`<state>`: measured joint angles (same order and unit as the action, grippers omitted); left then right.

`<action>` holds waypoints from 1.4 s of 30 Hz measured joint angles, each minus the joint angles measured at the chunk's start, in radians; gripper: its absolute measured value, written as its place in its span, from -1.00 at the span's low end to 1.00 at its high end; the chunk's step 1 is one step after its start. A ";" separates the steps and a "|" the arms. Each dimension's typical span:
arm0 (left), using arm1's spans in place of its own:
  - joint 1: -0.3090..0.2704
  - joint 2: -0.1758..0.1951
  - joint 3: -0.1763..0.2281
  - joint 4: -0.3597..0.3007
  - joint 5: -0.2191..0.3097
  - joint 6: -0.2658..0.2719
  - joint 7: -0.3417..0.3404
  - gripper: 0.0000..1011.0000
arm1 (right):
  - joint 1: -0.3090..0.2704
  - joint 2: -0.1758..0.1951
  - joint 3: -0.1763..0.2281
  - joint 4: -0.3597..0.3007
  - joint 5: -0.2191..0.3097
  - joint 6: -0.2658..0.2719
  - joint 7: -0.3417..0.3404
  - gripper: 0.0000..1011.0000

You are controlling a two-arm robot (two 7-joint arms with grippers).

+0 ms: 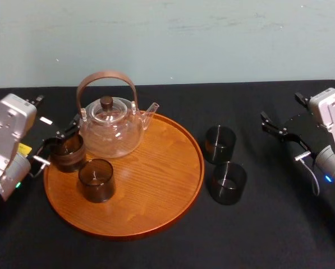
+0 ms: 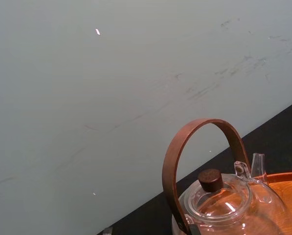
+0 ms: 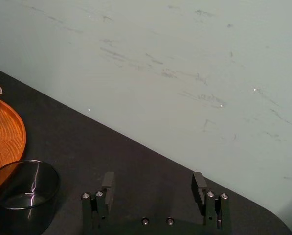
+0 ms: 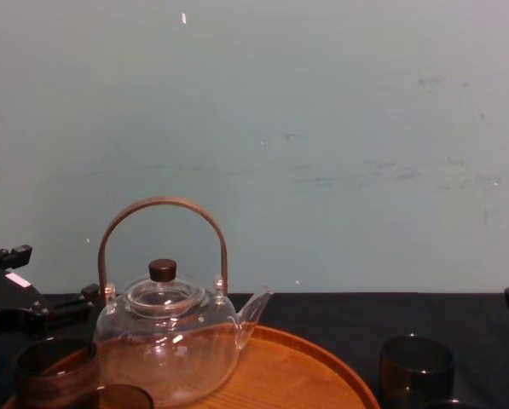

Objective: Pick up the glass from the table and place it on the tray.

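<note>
Left hand [image 1: 59, 141] near glass [image 1: 69, 155] (on tray [image 1: 156, 168])

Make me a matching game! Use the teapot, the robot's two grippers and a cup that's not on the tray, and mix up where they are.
Things:
1. teapot
2. right gripper
3. left gripper
4. right front glass

Places:
a. standing on the black table, right of the tray
b. open, above the table's right side
c. on the tray, at its back
d. at the tray's left edge, by the leftmost glass

Pairs: 1-c, 2-b, 3-d, 4-a.
</note>
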<state>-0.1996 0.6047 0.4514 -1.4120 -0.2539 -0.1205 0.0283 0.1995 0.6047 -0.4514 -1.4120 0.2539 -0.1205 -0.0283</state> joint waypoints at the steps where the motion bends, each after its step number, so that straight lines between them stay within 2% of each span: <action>1: 0.000 0.000 0.000 0.000 0.000 0.000 0.000 0.98 | 0.000 0.000 0.000 0.000 0.000 0.000 0.000 0.98; 27: 0.000 0.000 0.000 0.000 0.000 0.000 0.000 0.98 | 0.000 0.000 0.000 0.000 0.000 0.000 0.000 0.98; 29: 0.000 0.000 0.000 0.000 0.000 0.000 0.000 0.98 | -0.006 -0.002 0.008 -0.003 0.011 -0.002 0.019 0.98; 35: 0.000 0.000 0.000 0.000 0.000 0.000 0.000 0.98 | -0.047 0.014 0.028 -0.058 0.032 -0.009 0.061 0.98; 41: 0.000 0.000 0.000 0.000 0.000 0.000 0.000 0.98 | -0.115 0.040 0.042 -0.149 0.045 -0.006 0.091 0.98; 42: 0.000 0.000 0.000 0.000 0.000 0.000 0.000 0.98 | -0.138 0.048 0.047 -0.179 0.047 -0.005 0.095 0.98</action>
<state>-0.1995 0.6047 0.4514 -1.4120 -0.2539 -0.1205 0.0283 0.0620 0.6524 -0.4042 -1.5914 0.3006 -0.1258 0.0671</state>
